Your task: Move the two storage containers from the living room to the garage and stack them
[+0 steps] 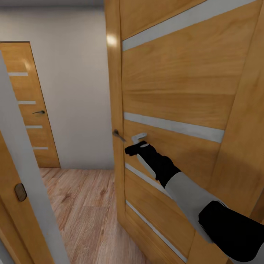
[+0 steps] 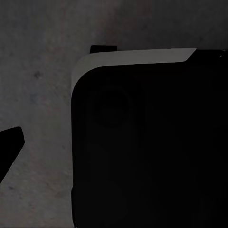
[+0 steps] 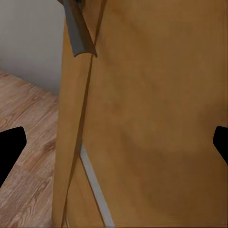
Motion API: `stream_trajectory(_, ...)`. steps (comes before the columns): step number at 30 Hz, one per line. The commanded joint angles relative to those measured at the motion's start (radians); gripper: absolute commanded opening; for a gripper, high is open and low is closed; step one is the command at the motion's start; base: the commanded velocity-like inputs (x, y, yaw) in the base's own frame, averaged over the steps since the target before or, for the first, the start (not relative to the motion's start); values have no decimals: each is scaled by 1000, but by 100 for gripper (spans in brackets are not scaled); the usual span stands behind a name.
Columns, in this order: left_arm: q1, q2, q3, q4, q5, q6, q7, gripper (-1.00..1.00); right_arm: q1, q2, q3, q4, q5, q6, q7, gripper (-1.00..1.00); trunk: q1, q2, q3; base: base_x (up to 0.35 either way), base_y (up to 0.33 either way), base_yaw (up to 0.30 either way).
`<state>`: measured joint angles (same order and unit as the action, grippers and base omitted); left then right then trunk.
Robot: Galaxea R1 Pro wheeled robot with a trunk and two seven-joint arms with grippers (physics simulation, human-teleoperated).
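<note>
Here, a wooden door (image 1: 176, 95) stands ajar — plank flooring (image 1: 84, 205), white wall (image 1: 73, 84) beyond.

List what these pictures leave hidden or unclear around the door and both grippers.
- Right gripper, head view: its fingertips merge with the door face, so contact is unclear.
- Handle, right wrist view: cut off by the picture's edge.
- Left gripper, left wrist view: one fingertip peeks in at the edge; a dark body blocks the rest.
- Space behind the door: hidden by its panel.
</note>
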<state>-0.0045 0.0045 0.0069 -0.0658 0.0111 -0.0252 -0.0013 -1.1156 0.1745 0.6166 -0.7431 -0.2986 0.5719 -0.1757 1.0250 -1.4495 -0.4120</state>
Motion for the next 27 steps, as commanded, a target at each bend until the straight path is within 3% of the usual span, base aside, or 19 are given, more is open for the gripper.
stream_trajectory(1, 0, 0, 1, 0, 1, -2, 0, 100, -1, 0, 2, 12, 18, 12, -28, 100, 0, 0, -1, 2, 0, 0)
stream_trajectory(13, 0, -1, 1, 0, 1, -2, 0, 100, -18, 0, 7, 131, 18, 31, -154, 100, 0, 0, -1, 0, 0, 0)
stream_trajectory(27, 0, 0, 1, 0, 1, -2, 0, 100, -46, 0, 5, 127, 22, 30, -154, 100, 0, 0, -1, 0, 0, 0)
